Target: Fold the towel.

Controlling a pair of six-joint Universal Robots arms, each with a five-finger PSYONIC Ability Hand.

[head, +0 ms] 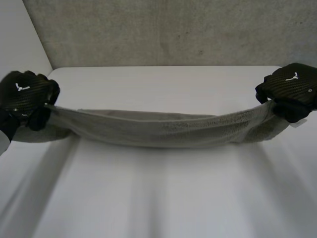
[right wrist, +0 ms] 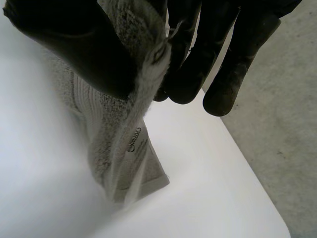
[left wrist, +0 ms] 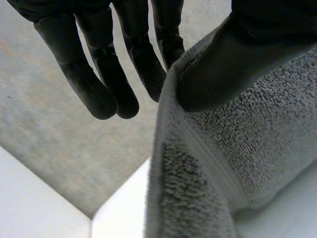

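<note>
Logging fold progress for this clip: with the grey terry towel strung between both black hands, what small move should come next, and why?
The black left hand and right hand each pinch an end of the grey terry towel, which sags between them. I would probably lower both evenly to lay it flat on the white table.

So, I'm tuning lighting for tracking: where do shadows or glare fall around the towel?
Head view: the towel throws a soft shadow on the table under its sag. Right wrist view: table brightly lit, no glare on the towel. Left wrist view: no glare either.
</note>
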